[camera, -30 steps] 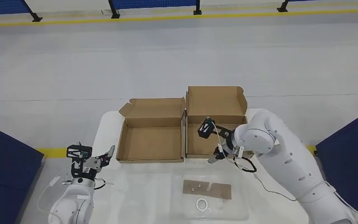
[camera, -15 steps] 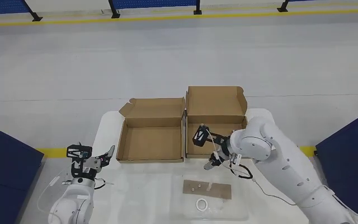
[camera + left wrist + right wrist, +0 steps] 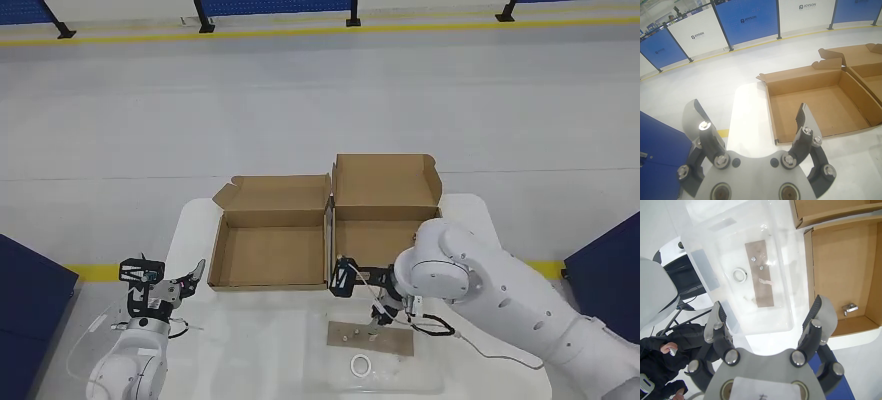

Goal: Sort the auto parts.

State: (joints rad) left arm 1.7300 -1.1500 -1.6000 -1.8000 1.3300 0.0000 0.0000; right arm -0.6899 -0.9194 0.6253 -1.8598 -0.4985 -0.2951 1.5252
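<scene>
Top view: a clear shallow plastic tray (image 3: 420,378) sat at lower centre of the frame, with two open brown cardboard boxes side by side above it, the left-hand box (image 3: 268,258) and the right-hand box (image 3: 372,240). The tray held a flat brown cardboard strip (image 3: 761,285) carrying two small silver bolts (image 3: 753,258) and a small pale scrap (image 3: 765,282); a white plastic ring (image 3: 739,275) lay just beside the strip. One silver metal bracket (image 3: 849,308) lay on the floor of the right-hand box, near a corner. The left-hand box floor was bare. The right gripper (image 3: 768,302) hung above the tray's far edge, its pincer spread wide and holding nothing. The left gripper (image 3: 748,105) sat at lower left of the top view, apart from the boxes, pincer likewise spread and empty. Judgement: one part appeared sorted and the step in hand was the approach for the next pick. The next move would call for lowering over a single part, ring or bolt, and closing without catching the strip or the tray wall; the bolts looked small and prone to slip.
</scene>
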